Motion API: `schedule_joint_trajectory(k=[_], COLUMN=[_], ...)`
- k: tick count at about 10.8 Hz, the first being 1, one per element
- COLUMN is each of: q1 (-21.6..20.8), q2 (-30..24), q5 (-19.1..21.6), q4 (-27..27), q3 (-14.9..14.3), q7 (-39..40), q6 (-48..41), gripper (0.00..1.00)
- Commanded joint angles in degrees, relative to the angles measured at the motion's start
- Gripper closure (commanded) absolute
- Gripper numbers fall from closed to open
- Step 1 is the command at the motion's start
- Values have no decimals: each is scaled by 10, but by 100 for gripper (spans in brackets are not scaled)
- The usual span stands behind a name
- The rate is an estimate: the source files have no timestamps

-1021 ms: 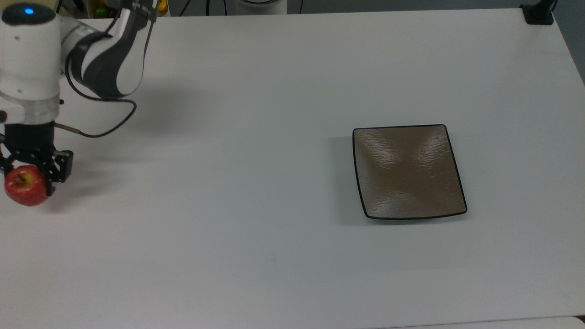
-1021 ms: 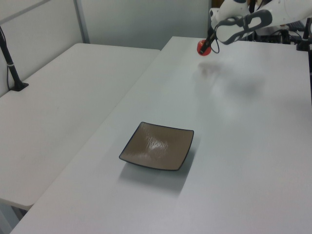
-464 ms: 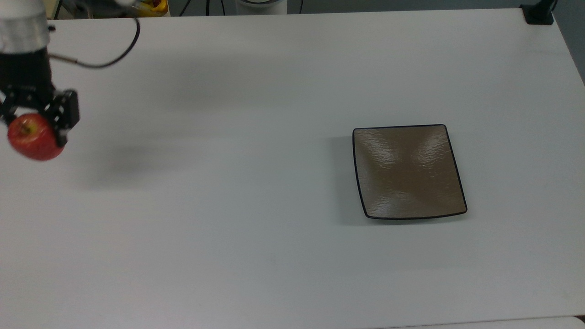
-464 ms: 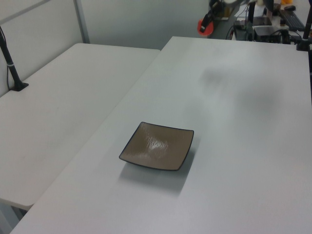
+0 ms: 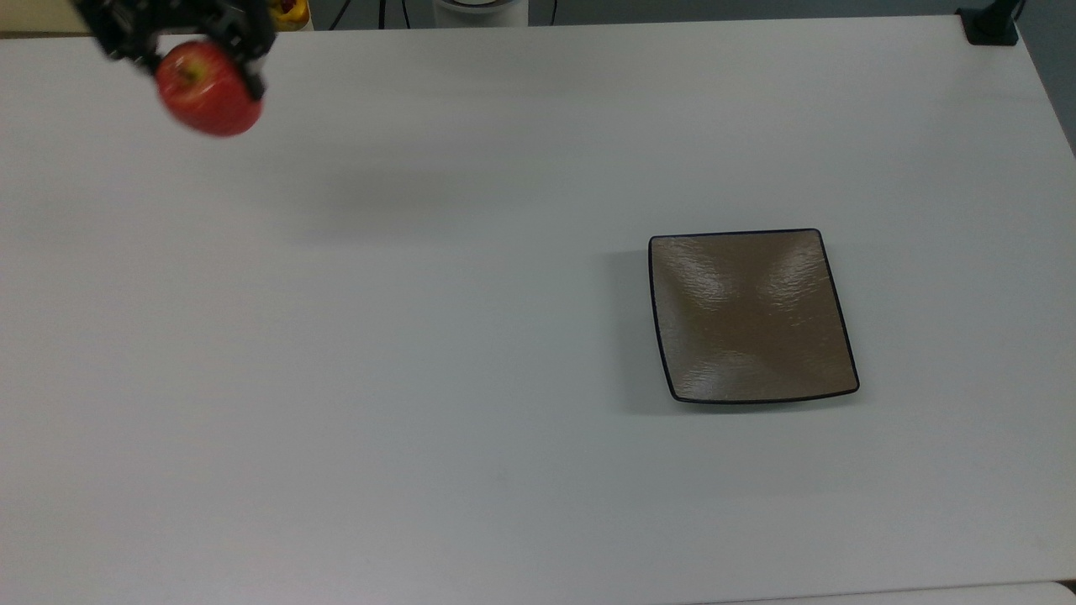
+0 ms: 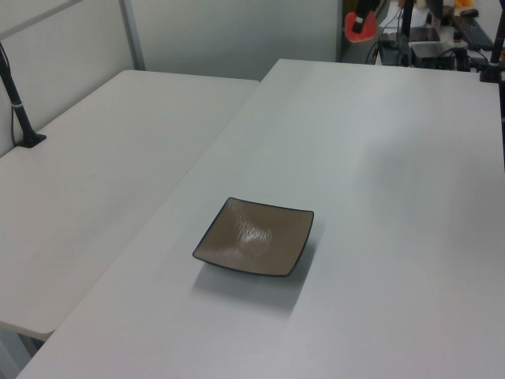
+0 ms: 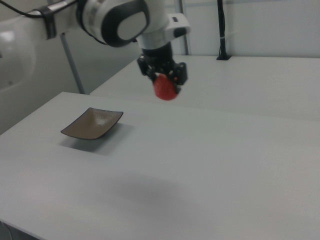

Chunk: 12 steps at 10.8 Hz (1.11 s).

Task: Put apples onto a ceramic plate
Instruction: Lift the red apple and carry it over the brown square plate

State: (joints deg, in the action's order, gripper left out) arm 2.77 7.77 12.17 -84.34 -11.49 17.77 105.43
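I see the end effector (image 5: 197, 46) clamped on the apple (image 5: 208, 91), black fingers (image 5: 252, 50) on both sides of it, up in the air above the worktop (image 5: 471, 336) at the top view's upper left corner. Apple is red with a yellow-green patch near the stem, stem side facing up in the top view. In the right view the end effector (image 7: 164, 75) points down from the white arm (image 7: 120, 22) with the apple (image 7: 165, 89) hanging under it, clear of the worktop (image 7: 210, 165), and a faint shadow lies on the worktop below and nearer the camera. In the left view the apple (image 6: 357, 24) sits at the far top edge, past the worktop's (image 6: 379, 197) far end as seen there. Plate (image 5: 751, 315) is 1 square brown dish with a dark rim, flat on the worktop at the top view's right of centre, bare, well apart from the apple. Same plate (image 6: 254, 247) is near the middle of the left view, and at the right view's left (image 7: 92, 124). I see a 2nd white table (image 6: 102, 166) beside the worktop on the left view's left, with a black post (image 6: 20, 110) on it.
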Motion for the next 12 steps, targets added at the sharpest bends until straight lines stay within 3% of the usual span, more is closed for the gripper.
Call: schedule_joint_trajectory(k=[1,4,8,10,12], q1=[-43,-86,-96,-124,-164], q2=[-74,-74,-36,-2,35], q5=[10,9,-1,-49,-114], q4=[-78,-92,-87,-87,-87], q3=[22,68,166,195,199], q7=[-41,-91,-168,-233,-314], q6=[-26,-11,66,130,188], gripper=[100,100,100,98,98])
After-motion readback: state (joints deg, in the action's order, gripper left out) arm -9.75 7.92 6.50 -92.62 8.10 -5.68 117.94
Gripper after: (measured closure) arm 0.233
